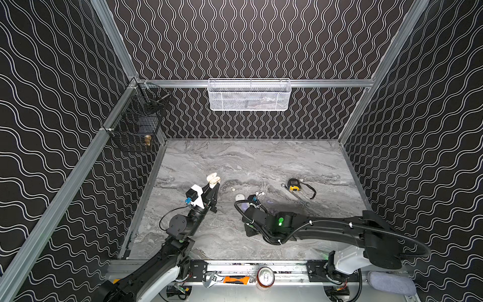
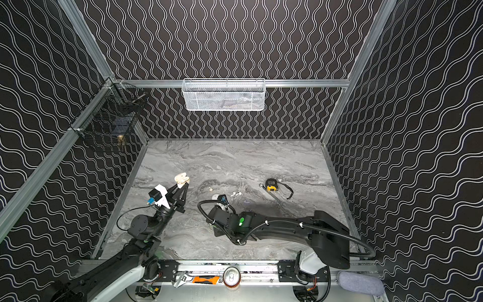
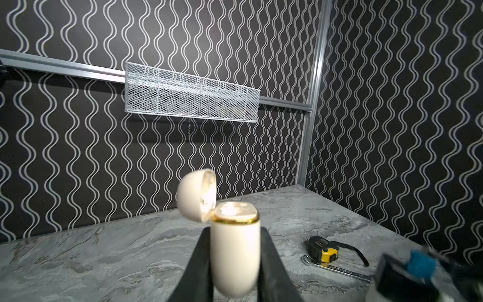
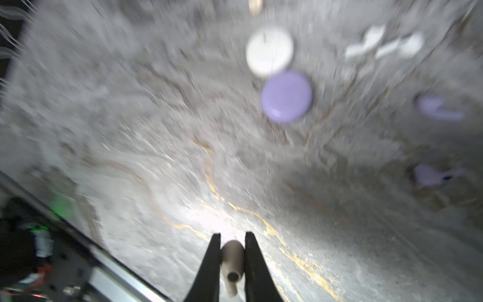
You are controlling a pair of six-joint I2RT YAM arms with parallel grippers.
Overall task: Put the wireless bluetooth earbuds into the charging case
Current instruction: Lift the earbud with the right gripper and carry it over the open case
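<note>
Two black robot arms reach over a broad desk (image 1: 261,162) with a smooth, grey, marble-veined top, boxed in by dark walls printed with wavy white lines. A long white mesh basket (image 1: 248,96) hangs on the back rail and a black wire basket (image 1: 136,125) hangs on the left wall.

On the right side of the desk lies a rounded black and yellow tape measure (image 1: 294,184) with a looped strap. A slim metal wrench (image 3: 339,269) lies just beside it.

The left hand (image 1: 214,187) is clamped on the charging case (image 3: 235,251) and holds it upright above the desk's left half. The case is a glossy cream capsule with a gold rim, and its domed lid (image 3: 193,198) is flipped open.

Near the desk's middle, a round white case (image 4: 269,51) and a round lilac case (image 4: 287,96) lie side by side, both closed, flat and pebble-like.

The right hand (image 4: 232,236) is closed tight on a small cream earbud (image 4: 232,255), pinched between its two black fingers above the desk. That wrist view is blurred.

Two white earbuds (image 4: 366,43) with short stems lie close together on the desk. Two lilac earbuds (image 4: 433,107) lie apart from each other nearby, and a second cream earbud (image 1: 233,189) lies alone between the two arms.
</note>
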